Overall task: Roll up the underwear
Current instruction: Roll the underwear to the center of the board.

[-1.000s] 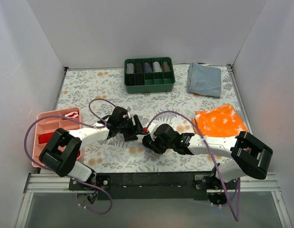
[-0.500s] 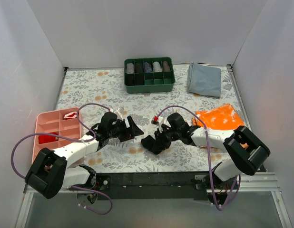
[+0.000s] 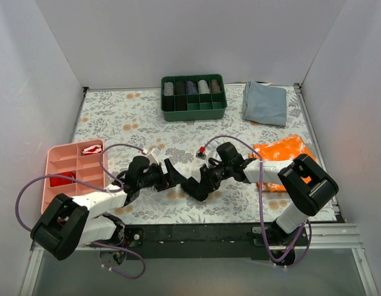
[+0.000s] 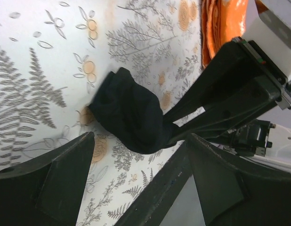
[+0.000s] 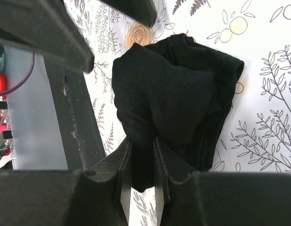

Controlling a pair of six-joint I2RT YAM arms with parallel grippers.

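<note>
Over the floral surface (image 3: 116, 117) the left arm has risen slightly. Its tool (image 3: 170, 172) gapes, released, at 9 o'clock of the underwear (image 4: 131, 117). That bunched lump sits near-centre, clenched by the right tool (image 5: 142, 160). It looks crumpled, not yet properly rolled.

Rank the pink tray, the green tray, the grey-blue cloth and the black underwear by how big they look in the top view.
1. pink tray, though it sits nearer the camera than the green one
2. green tray
3. grey-blue cloth
4. underwear, bunched into a small lump
</note>
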